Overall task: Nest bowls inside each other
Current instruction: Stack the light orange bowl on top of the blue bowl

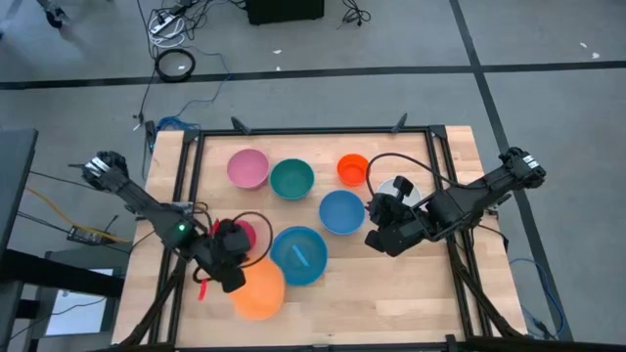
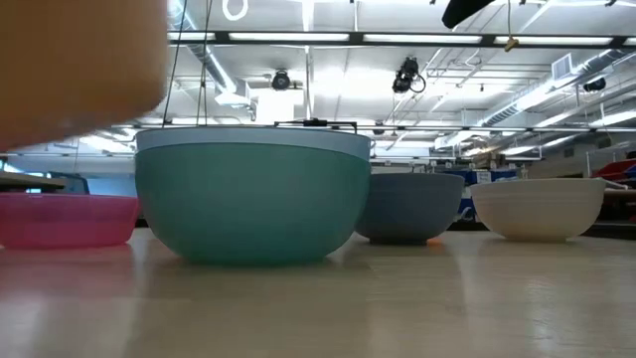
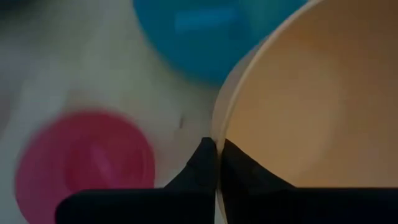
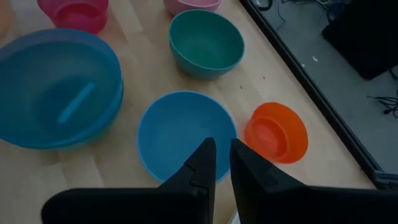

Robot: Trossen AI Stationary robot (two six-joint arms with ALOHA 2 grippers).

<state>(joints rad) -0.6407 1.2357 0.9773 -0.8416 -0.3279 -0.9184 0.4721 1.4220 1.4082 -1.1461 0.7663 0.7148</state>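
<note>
My left gripper (image 1: pixel 233 266) is shut on the big orange bowl (image 1: pixel 260 290) at the table's near left. In the low view this bowl (image 2: pixel 79 60) hangs above the table. The small red bowl (image 3: pixel 84 163) stands just beside it. A large light blue bowl (image 1: pixel 298 254) sits inside a teal one (image 2: pixel 253 214) at the middle. My right gripper (image 4: pixel 222 158), fingers nearly together and holding nothing, hovers over the right rim of the blue bowl (image 4: pixel 183 134). Pink (image 1: pixel 248 168), green (image 1: pixel 291 179) and small orange (image 1: pixel 352 169) bowls stand on their bases at the back. My left gripper pinches the orange bowl's rim (image 3: pixel 217 134), one finger inside the bowl and one outside. The fingers slant down onto the rim from the table's left. In the low view the bowl is lifted clear of the table.
A white bowl (image 1: pixel 399 191) stands partly under my right arm; the low view shows it (image 2: pixel 537 207) on the right. Black rails (image 1: pixel 313 130) frame the table. Bare wood (image 1: pixel 391 293) lies along the near edge, right of the orange bowl.
</note>
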